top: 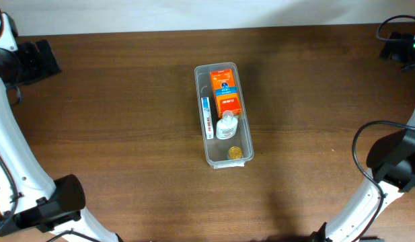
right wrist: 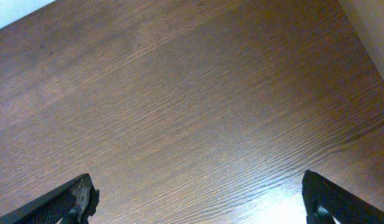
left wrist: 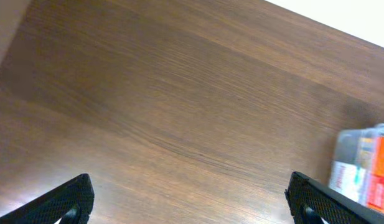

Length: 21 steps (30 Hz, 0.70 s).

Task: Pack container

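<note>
Claws: left claw [left wrist: 192, 205] and right claw [right wrist: 198, 200] both spread wide, empty, over bare counter [top: 93, 134]. Container [top: 198, 114] at counter centre, holding orange box [top: 225, 91], bottle [top: 226, 126]. Likely light, thin-walled, flexible, slick; grip rim mid long side.

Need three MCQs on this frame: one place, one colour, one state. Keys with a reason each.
1. Where is the container?
A. at the left edge
B. middle of the table
C. held in the air

2. Colour of the biggest box in it?
A. orange
B. green
C. black

3. Both arms' jaws are:
A. shut on a bottle
B. shut, empty
C. open, empty

Key: 1 B, the overhead view shows it central; 2 A, its orange face points up; 3 C, both wrist views show wide gaps over bare table.
</note>
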Available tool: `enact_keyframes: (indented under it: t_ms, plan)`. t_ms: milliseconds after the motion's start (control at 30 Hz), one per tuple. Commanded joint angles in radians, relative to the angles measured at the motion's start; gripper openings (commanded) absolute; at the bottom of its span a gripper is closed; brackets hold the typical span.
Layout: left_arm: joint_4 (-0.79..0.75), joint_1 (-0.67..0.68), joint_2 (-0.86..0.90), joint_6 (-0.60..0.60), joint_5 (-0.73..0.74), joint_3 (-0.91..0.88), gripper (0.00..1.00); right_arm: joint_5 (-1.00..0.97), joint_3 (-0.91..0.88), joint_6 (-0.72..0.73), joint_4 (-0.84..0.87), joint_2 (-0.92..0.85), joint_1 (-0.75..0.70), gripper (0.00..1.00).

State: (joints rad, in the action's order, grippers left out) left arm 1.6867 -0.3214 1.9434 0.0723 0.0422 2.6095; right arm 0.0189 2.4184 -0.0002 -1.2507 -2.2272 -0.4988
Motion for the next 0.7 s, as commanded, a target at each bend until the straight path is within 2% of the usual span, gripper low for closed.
enact_keyframes:
  t_ms: [0, 267, 433, 600, 667]
  plan:
    - [-0.003, -0.003, -0.021, -0.008, 0.137, -0.007, 0.99, -0.005, 0.019, 0.006, 0.002, -0.003, 0.001, 0.98]
    - [-0.058, 0.014, -0.026, -0.009, 0.153, -0.014, 0.99, -0.005, 0.019, 0.006, 0.002, -0.003, 0.001, 0.98]
    - [-0.183, 0.029, -0.098, -0.01, 0.153, -0.08, 0.99, -0.005, 0.019, 0.006, 0.002, -0.003, 0.001, 0.98]
    - [-0.367, 0.06, -0.239, -0.069, 0.152, -0.332, 0.99, -0.005, 0.019, 0.006, 0.003, -0.003, 0.001, 0.98]
    - [-0.55, 0.081, -0.356, -0.097, 0.138, -0.587, 0.99, -0.005, 0.019, 0.006, 0.002, -0.003, 0.001, 0.98]
